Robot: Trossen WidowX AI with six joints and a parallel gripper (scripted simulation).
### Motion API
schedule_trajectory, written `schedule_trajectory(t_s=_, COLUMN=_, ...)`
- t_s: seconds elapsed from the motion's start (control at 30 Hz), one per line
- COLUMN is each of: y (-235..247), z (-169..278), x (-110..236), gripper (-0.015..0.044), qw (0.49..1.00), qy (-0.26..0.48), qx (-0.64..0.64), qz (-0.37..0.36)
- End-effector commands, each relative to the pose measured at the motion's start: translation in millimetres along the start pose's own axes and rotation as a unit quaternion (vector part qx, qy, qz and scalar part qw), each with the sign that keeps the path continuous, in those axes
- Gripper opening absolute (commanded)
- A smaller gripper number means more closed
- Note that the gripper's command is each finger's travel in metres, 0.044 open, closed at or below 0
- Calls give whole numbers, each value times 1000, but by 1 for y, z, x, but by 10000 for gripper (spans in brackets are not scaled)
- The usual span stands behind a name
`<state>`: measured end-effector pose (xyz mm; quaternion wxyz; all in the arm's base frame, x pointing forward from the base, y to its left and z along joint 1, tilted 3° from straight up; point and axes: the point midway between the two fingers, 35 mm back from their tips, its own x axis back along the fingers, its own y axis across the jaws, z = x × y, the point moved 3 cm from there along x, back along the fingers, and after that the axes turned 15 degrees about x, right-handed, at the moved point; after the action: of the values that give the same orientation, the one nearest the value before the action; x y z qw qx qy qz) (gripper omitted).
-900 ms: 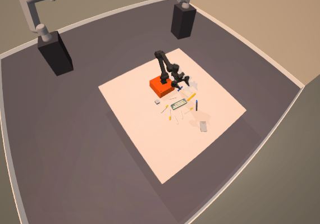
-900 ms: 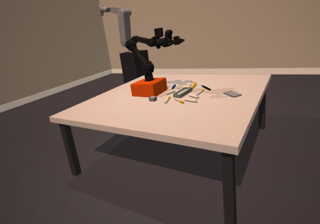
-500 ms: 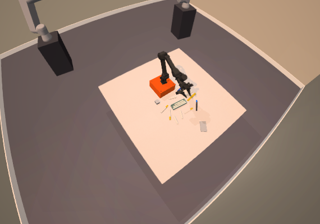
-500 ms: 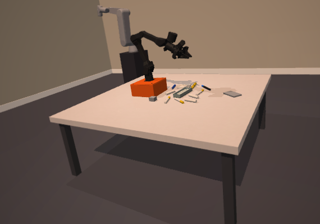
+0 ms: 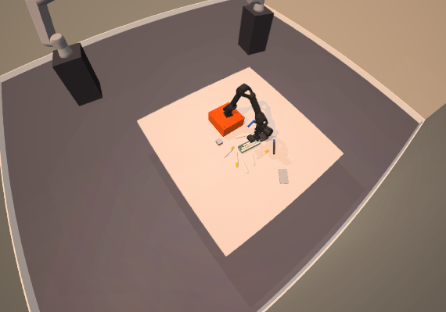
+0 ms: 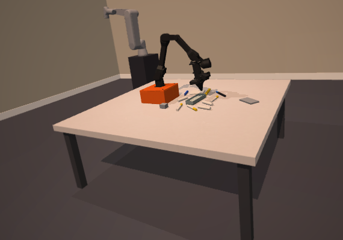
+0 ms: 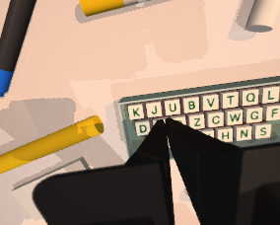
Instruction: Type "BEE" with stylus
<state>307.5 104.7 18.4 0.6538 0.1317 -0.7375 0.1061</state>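
The small grey-green keyboard (image 5: 249,146) (image 6: 195,98) (image 7: 217,117) lies on the table in front of the arm's orange base. My gripper (image 5: 254,138) (image 6: 200,88) (image 7: 164,125) is shut with nothing between its fingers. Its tips point down at the keyboard's end, by the J and U keys in the wrist view. Several pen-like sticks lie around the keyboard; I cannot tell which is the stylus. A yellow stick (image 7: 49,145) (image 6: 207,91) lies just beside the fingers. A black stick with a blue tip (image 7: 15,39) (image 5: 274,147) (image 6: 221,94) lies further off.
The orange base box (image 5: 226,120) (image 6: 159,92) stands behind the keyboard. A small grey cube (image 5: 219,142) (image 6: 163,105) and a flat grey slab (image 5: 283,176) (image 6: 249,100) lie on the table. White and yellow sticks (image 5: 237,163) lie in front of the keyboard.
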Motion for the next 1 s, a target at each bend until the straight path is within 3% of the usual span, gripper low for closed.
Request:
schedule_trajectory(t_s=0.0, y=8, z=12, x=-19, gripper=0, qw=998, qy=67, qx=-14, qz=-4)
schedule_trajectory(t_s=0.33, y=8, z=12, x=-19, gripper=0, qw=998, qy=67, qx=-14, qz=-4)
schedule_trajectory(t_s=0.53, y=-48, z=28, x=-17, gripper=0, qw=998, qy=68, qx=-14, qz=-1)
schedule_trajectory(t_s=0.97, y=-60, z=31, x=-17, gripper=0, qw=998, qy=68, qx=-14, qz=0)
